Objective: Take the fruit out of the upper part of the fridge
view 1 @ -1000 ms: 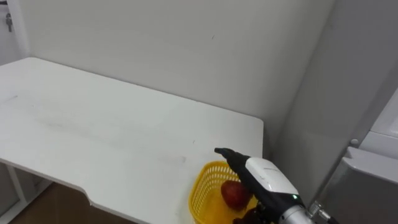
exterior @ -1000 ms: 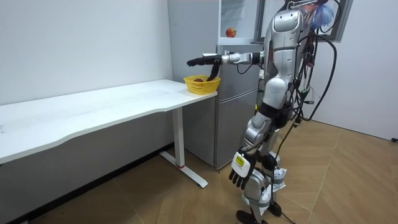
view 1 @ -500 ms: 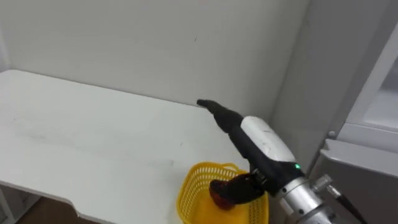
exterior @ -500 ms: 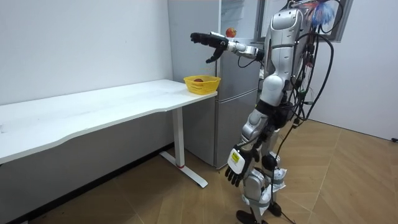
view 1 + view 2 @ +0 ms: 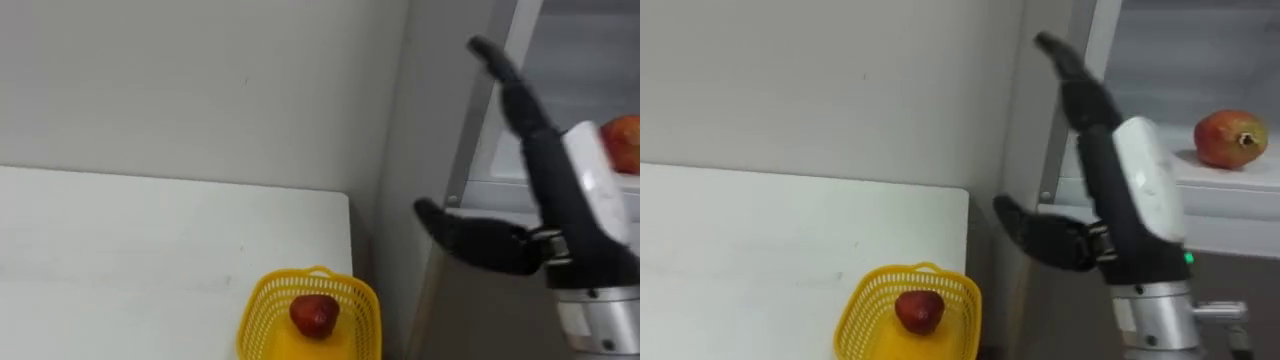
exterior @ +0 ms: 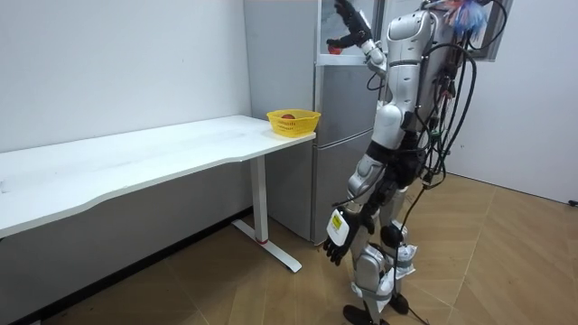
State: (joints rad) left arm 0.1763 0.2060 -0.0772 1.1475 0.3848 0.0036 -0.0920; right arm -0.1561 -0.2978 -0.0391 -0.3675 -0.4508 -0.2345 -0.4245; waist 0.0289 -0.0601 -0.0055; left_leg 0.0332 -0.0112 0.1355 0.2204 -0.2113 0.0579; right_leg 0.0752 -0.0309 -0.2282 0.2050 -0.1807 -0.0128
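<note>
Right robot hand (image 5: 1135,190): now lifted from over the yellow basket (image 5: 855,300) to in front of the upper fridge (image 5: 1160,40), fingers spread, empty. Pomegranate (image 5: 1230,138): on the shelf (image 5: 1200,195) at the hand's 2 o'clock, probably the next pick.

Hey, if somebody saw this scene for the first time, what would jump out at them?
The open right hand, up in front of the fridge's top compartment, apart from a red fruit on its shelf. Below it, a yellow basket at the table's corner holds a second fruit; the left hand hangs low by the leg.
</note>
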